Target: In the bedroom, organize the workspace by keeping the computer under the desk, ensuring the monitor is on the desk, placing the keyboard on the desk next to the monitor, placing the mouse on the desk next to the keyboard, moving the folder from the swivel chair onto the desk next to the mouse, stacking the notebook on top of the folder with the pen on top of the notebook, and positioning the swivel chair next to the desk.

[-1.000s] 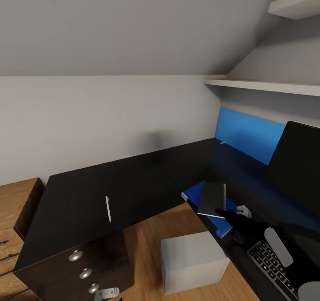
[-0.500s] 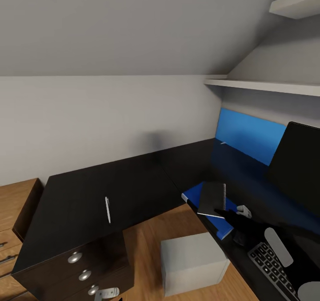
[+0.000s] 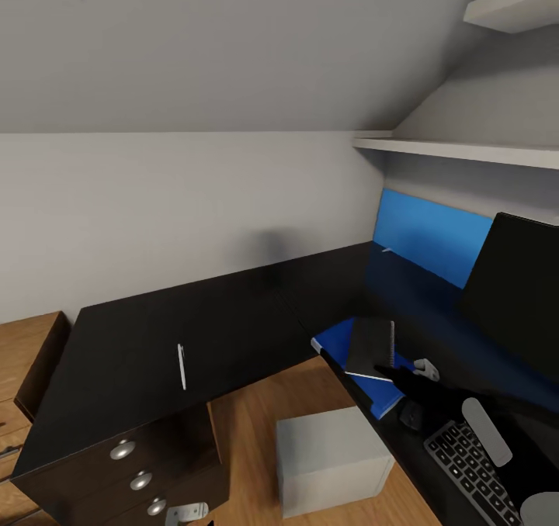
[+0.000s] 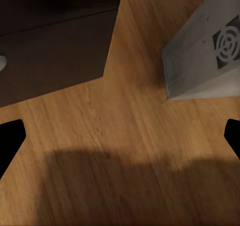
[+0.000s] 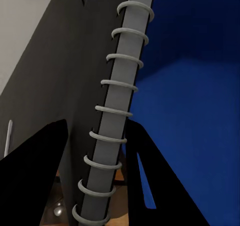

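The right gripper [image 3: 386,371] is clamping the notebook [image 3: 371,347] by its spiral edge over the folder [image 3: 353,358], and should be lowering it flat before releasing.

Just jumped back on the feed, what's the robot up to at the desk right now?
The right gripper is shut on the notebook at its spiral edge, holding it above the blue folder on the desk. The pen lies on the other wing of the desk, untouched. The keyboard, mouse and monitor sit on the desk, and the computer stands on the floor beside it. The left gripper hangs open over the floor.
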Motion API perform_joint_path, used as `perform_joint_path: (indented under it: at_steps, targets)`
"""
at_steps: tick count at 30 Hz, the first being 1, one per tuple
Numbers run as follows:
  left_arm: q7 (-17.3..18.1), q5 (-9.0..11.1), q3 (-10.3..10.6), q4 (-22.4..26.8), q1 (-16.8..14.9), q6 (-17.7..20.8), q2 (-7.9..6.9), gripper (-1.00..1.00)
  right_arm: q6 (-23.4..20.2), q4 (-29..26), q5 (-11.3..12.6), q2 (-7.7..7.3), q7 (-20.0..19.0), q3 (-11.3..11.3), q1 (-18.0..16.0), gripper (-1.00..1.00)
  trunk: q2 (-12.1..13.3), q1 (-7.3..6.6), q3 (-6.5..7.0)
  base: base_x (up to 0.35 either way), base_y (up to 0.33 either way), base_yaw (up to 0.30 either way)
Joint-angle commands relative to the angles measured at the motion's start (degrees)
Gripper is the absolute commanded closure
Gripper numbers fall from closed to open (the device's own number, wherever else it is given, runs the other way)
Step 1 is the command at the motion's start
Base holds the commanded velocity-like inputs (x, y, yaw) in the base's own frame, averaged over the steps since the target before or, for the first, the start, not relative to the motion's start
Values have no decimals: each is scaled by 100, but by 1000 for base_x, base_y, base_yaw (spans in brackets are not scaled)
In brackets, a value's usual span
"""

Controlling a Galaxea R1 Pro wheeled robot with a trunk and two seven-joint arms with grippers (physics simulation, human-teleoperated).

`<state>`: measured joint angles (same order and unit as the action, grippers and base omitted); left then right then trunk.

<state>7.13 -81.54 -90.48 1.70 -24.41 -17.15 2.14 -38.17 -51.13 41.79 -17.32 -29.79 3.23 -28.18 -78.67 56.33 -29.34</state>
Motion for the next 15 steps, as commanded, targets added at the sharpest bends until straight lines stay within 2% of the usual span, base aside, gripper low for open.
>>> perform_joint_path:
  at_steps: [1,8,15]
  targets:
    - [43,-27,-48,19,-3,-8,6,-100,-42,1,22,1,-9,11,-4,100,-3,0,-6,0,-10,0]
    - [43,-23,-48,21,-3,-15,6,-100,-42,3,22,1,-9,15,-4,100,-3,0,-6,10,-3,0]
    - [53,-27,-48,18,-3,-17,6,-100,-42,0,22,4,-9,12,-4,100,-3,0,-6,103,0,0]
